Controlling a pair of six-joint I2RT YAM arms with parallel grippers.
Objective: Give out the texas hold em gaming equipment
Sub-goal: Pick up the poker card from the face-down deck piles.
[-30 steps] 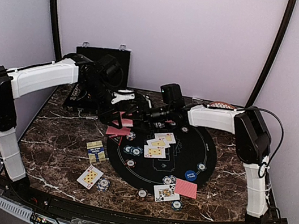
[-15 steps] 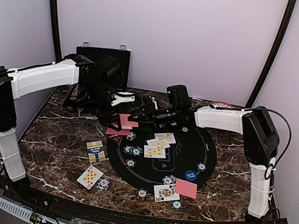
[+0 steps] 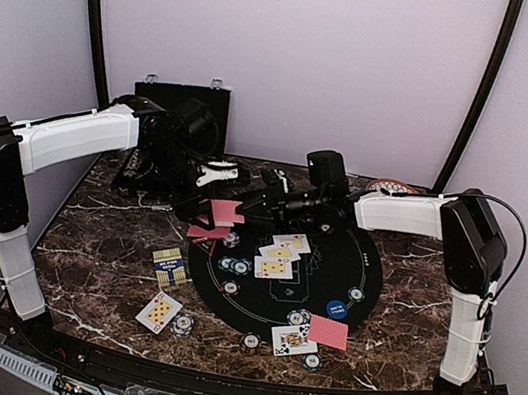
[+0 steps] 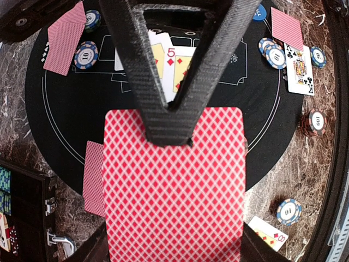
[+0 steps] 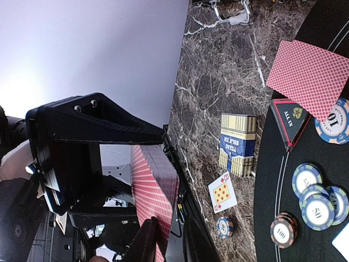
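My left gripper is shut on a deck of red-backed cards and holds it above the far left rim of the black round mat. In the left wrist view its fingertips are held apart by the deck. My right gripper reaches in from the right. In the right wrist view its fingers stand either side of the deck's edge, open, with a gap at one side. Face-up cards, chips and a blue button lie on the mat.
A face-down card and the blue-and-yellow card box lie left of the mat. Near the front are a face-up card, a chip, a king and a red-backed card. The black case stands at the back left; the patterned plate at the back right.
My right arm has swung to the right and its gripper has drawn back a little towards the deck's right side. My left gripper has kept still with the deck.
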